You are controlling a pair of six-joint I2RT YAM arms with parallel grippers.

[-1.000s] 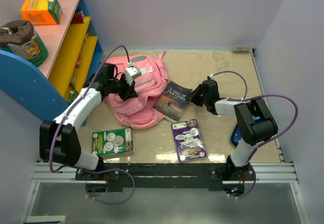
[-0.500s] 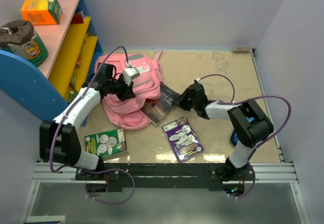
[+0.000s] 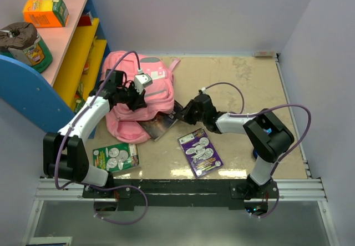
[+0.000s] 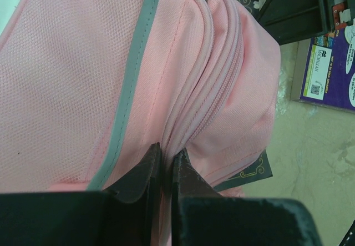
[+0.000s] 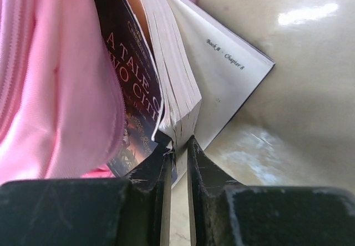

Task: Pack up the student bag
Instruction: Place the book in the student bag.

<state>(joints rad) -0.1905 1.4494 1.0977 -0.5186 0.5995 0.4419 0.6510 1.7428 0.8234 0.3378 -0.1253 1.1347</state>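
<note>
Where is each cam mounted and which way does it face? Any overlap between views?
Top external: fixed above and behind the arms, looking down at the table; both arms show, bases at the bottom.
Left wrist: on the left wrist, looking along the left gripper, shut on a fold of the student bag; its fingers and part of the right gripper show.
Right wrist: on the right wrist, looking along the right gripper, shut on the book; only its fingers show.
Shared: both wrist views catch the bag and the book.

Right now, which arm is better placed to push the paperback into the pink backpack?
Right: the right gripper clamps the paperback, partly under the pink backpack; the left gripper is pinching the backpack's fabric.
</note>
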